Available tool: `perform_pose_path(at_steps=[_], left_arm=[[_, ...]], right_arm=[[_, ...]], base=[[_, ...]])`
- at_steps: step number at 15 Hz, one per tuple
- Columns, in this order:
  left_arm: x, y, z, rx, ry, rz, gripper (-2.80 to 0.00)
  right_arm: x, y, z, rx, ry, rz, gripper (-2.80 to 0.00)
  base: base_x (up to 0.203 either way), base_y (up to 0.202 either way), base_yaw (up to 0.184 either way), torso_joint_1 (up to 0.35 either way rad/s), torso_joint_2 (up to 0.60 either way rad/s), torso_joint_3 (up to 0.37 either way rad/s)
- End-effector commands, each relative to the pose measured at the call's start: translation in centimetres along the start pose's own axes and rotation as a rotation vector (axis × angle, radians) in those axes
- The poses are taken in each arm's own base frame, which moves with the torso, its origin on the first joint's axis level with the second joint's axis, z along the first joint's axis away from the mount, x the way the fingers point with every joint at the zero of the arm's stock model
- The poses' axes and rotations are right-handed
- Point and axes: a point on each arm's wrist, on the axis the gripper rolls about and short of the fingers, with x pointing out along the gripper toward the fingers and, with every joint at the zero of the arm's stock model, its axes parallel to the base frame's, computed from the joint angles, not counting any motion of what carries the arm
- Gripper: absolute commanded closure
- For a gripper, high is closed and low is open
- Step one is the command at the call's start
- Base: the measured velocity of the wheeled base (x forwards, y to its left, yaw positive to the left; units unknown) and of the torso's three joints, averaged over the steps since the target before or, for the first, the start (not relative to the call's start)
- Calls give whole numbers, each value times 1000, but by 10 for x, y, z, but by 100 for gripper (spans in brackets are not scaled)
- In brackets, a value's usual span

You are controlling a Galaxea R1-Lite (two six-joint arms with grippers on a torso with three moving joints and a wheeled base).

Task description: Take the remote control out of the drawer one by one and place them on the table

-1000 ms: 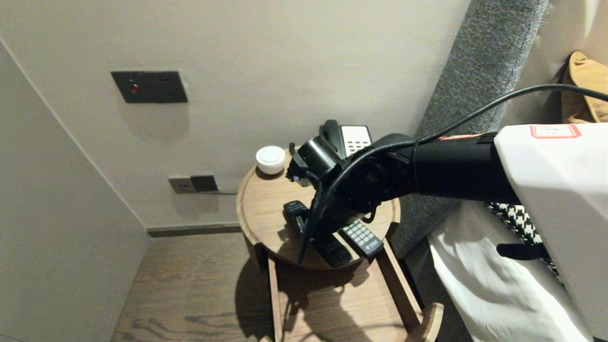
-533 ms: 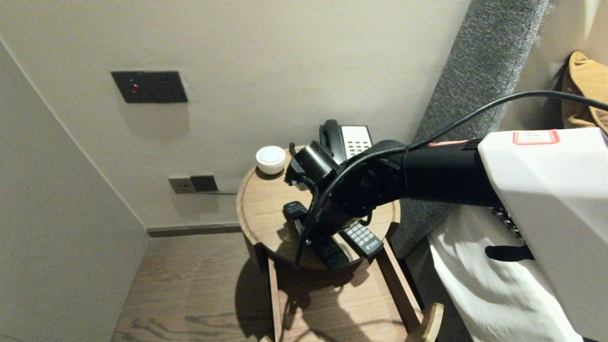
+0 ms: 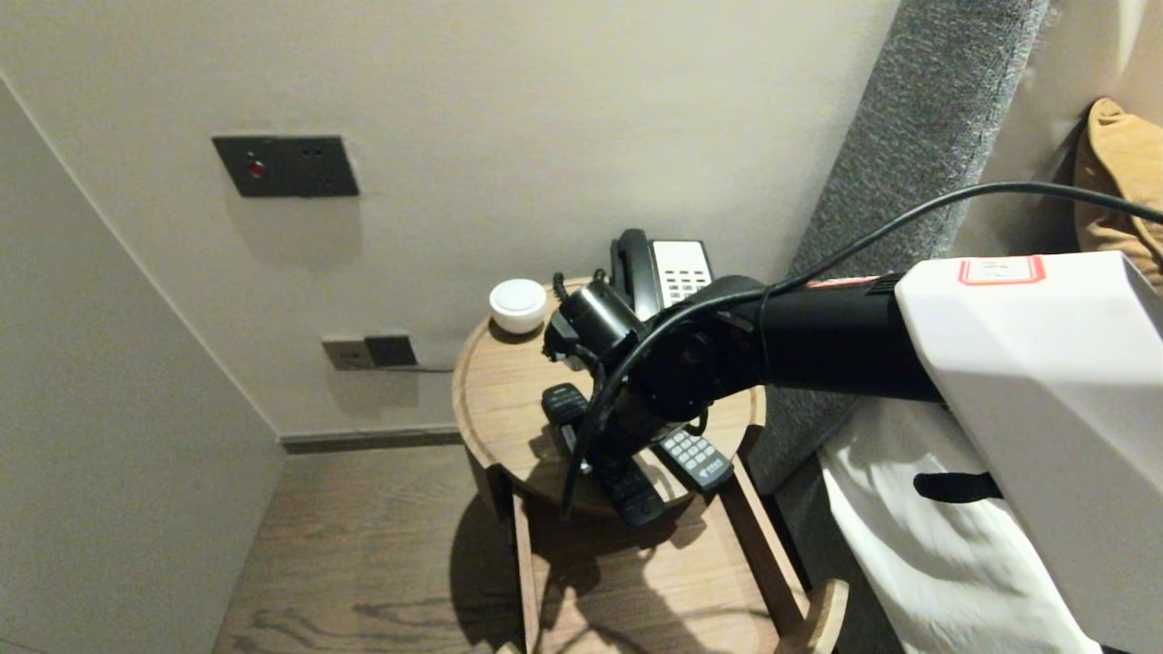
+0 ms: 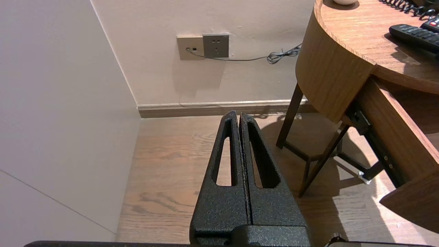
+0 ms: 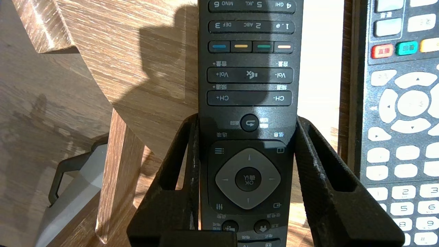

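A small shift is noted. Over the last second the white forearm has been carried a little to the left in the head view, and the wrist has been drawn slightly towards the near edge of the round table (image 3: 495, 400). The right gripper (image 5: 247, 118) is seen clasped at half width around the black remote (image 5: 248, 79), one finger pressed to each long side, and that width has not been altered.

The black remote (image 3: 636, 490) is found at the near edge of the table, its end jutting over the open drawer (image 3: 627, 581), just left of the grey remote (image 3: 704, 454). Its end has barely been moved, so the hold is judged set, but whether it has been lifted off the wood cannot be told.

The left gripper (image 4: 239, 115) is kept parked beside the table at about the height of its top, its fingers pressed together.
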Motion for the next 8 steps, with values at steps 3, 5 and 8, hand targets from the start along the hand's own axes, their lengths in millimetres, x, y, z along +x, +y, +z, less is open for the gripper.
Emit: perform_pose_path(at_steps=[3, 5, 8], left_arm=[[0, 0, 0, 0, 0, 1, 0], [0, 0, 0, 0, 0, 1, 0], [0, 0, 0, 0, 0, 1, 0]], right_arm=[[0, 3, -1, -6, 6, 1, 0], [0, 4, -1, -6, 5, 2, 0], [1, 4, -2, -7, 7, 1, 0]], base=[[0, 0, 0, 0, 0, 0], [0, 0, 0, 0, 0, 0], [0, 0, 0, 0, 0, 0]])
